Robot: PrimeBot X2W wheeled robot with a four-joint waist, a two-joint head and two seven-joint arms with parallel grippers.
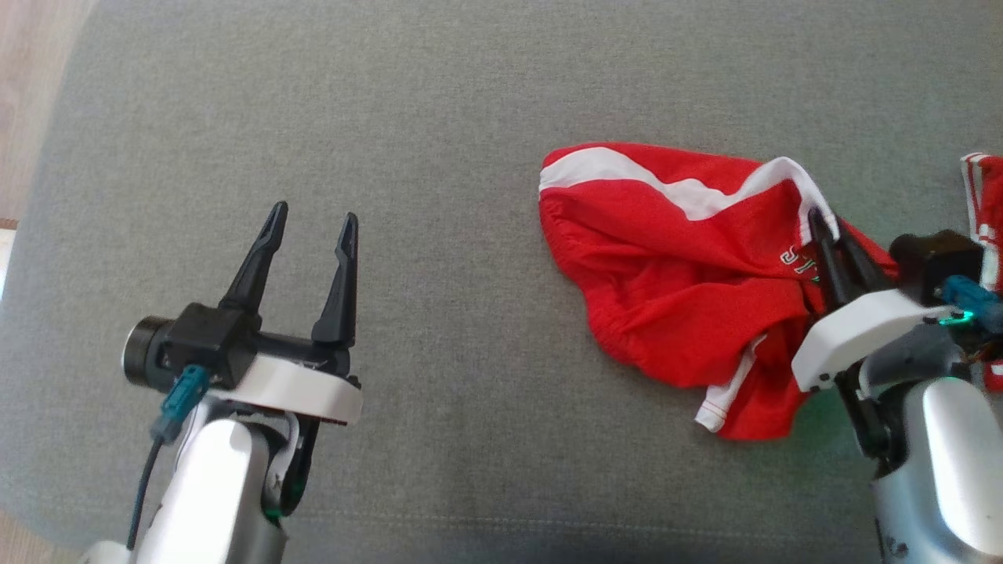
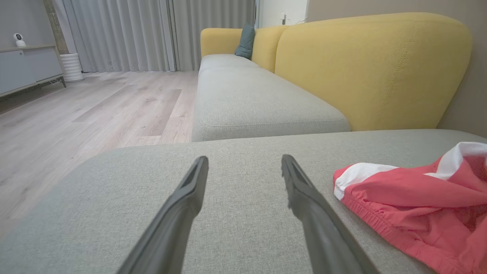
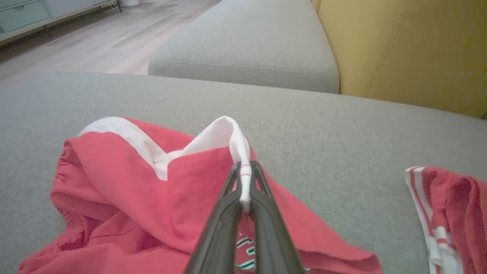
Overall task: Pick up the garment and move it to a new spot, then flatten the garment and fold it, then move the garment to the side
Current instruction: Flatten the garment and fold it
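The garment (image 1: 674, 266) is a pair of red shorts with white side stripes, crumpled on the grey cushion right of centre. My right gripper (image 1: 819, 223) is shut on its white hem, and the right wrist view has the white edge pinched between the two fingers of that gripper (image 3: 243, 171), with the garment (image 3: 125, 190) bunched to the left. My left gripper (image 1: 313, 219) stands open over bare cushion at the left, well apart from the cloth. Seen from the left wrist, that gripper (image 2: 243, 167) holds nothing, and the garment (image 2: 418, 205) lies off to its right.
A second red and white cloth (image 1: 987, 204) lies at the right edge, also in the right wrist view (image 3: 449, 205). The grey cushion (image 1: 439, 117) is wide; wooden floor (image 1: 31, 94) borders its left side. A yellow sofa back (image 2: 373, 68) rises behind.
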